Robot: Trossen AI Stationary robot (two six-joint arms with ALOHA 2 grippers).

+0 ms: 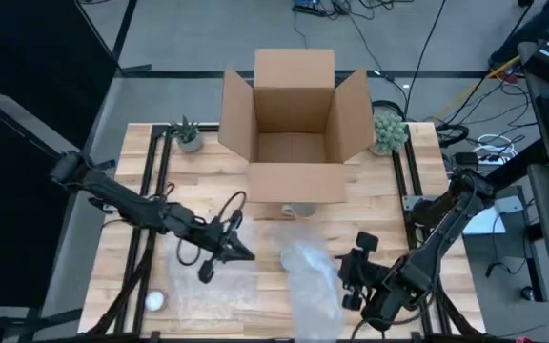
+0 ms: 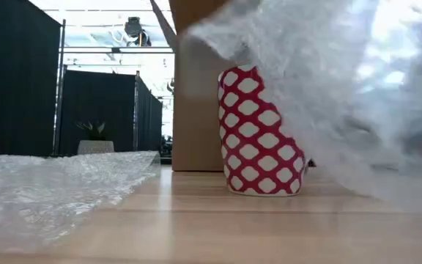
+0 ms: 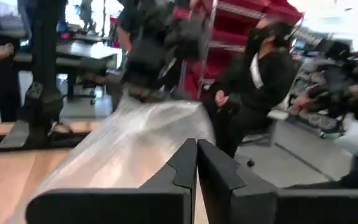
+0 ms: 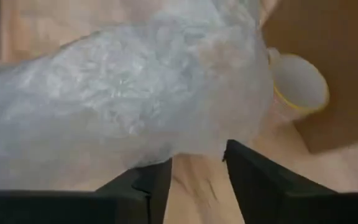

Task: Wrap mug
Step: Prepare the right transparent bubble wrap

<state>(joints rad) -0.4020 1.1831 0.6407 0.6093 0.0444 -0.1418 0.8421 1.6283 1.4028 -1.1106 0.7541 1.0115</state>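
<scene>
- The mug (image 2: pixel 261 132), red with a white lattice pattern, stands upright on the worktop (image 2: pixel 218 227) just in front of the box (image 1: pixel 294 119); in the right wrist view its pale inside and yellowish rim (image 4: pixel 297 84) show next to the brown cardboard.
- A bunched sheet of wrap (image 1: pixel 311 276) rises from the worktop's near middle and reaches toward the mug; in the low view it hangs over the mug's top and one side (image 2: pixel 343 95), hiding part of the cup.
- The right tool (image 1: pixel 353 276) sits at the near right of the worktop, right beside the raised wrap. In its wrist view the two dark fingers (image 4: pixel 253 177) stand apart, with the edge of the wrap (image 4: pixel 135 106) just above the gap; I cannot tell if they touch it.
- The left tool (image 1: pixel 234 250) is over the worktop left of centre, pointing toward the wrap. Its wrist view shows the two fingers (image 3: pixel 182 171) pressed together with nothing between them.
- A second, flat sheet (image 1: pixel 208 295) lies on the near left of the worktop, low and wide in the low view (image 2: pixel 50 183).
- The box is open, flaps up, at the far middle, with a small plant (image 1: pixel 188 135) on its left and another plant (image 1: pixel 389 131) on its right.
- A person (image 3: pixel 253 87) in dark clothes sits in the room beyond.
</scene>
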